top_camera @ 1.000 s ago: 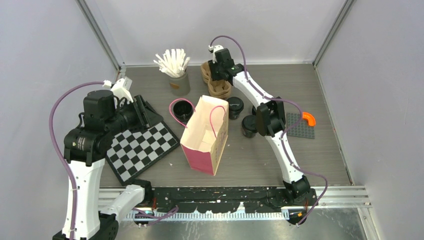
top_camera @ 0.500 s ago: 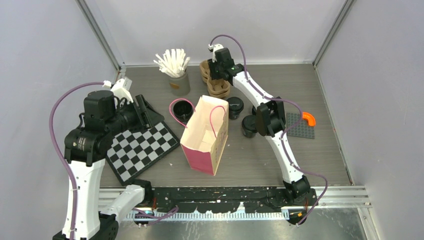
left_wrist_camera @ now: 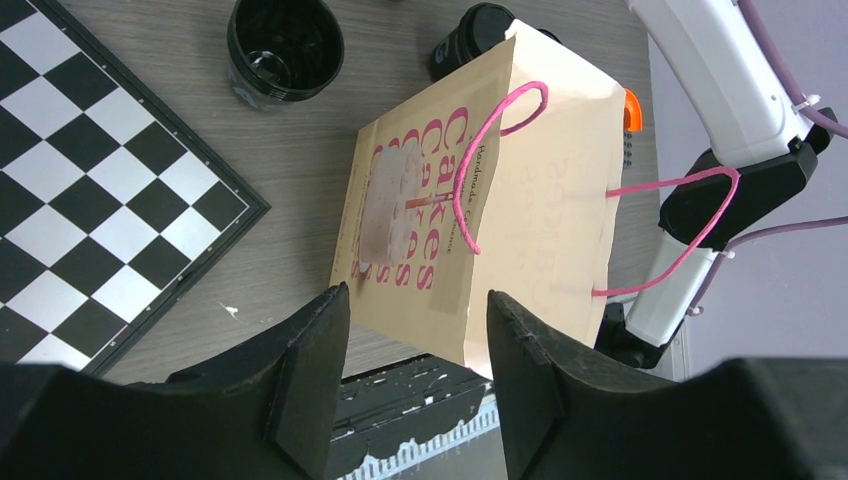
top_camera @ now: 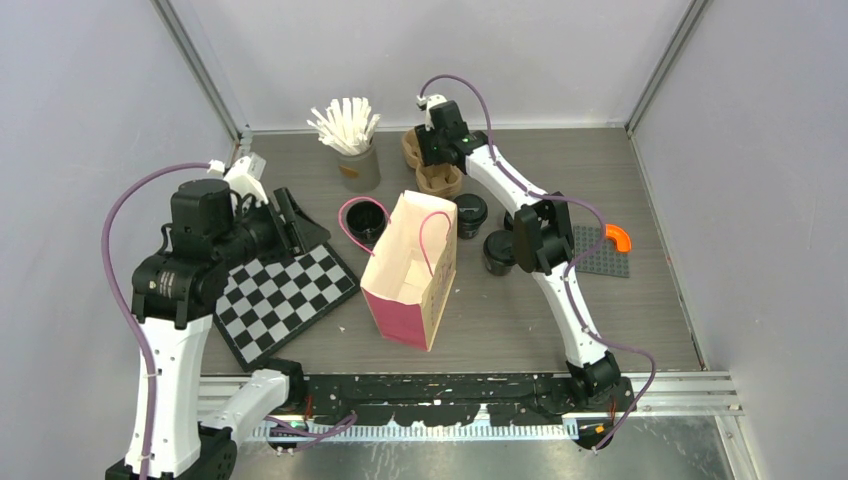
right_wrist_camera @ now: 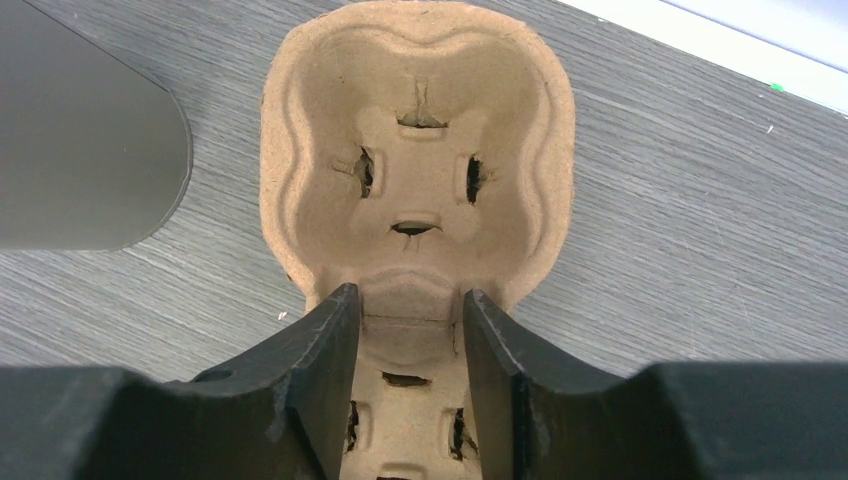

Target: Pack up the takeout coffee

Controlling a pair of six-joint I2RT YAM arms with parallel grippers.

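An open black cup point(top_camera: 368, 222) stands left of the paper bag point(top_camera: 410, 270). Two lidded black cups point(top_camera: 470, 213) point(top_camera: 497, 252) stand to the bag's right. The brown cup carrier point(top_camera: 435, 172) lies at the back. My right gripper point(top_camera: 437, 150) is over it; in the right wrist view its jaws point(right_wrist_camera: 408, 300) are open around the carrier's point(right_wrist_camera: 415, 150) middle ridge. My left gripper point(top_camera: 290, 225) is open and empty above the checkerboard, left of the bag. The left wrist view shows this gripper point(left_wrist_camera: 415, 310), the bag point(left_wrist_camera: 480, 200), the open cup point(left_wrist_camera: 285, 45) and a lidded cup point(left_wrist_camera: 475, 30).
A grey cup of white sticks point(top_camera: 355, 160) stands at the back left of the carrier. A checkerboard point(top_camera: 285, 295) lies at the left. A grey plate with an orange piece point(top_camera: 605, 245) lies at the right. Walls close in the table on three sides.
My right gripper has shifted slightly down over the carrier. My left arm has edged slightly right. The cups and bag have not moved.
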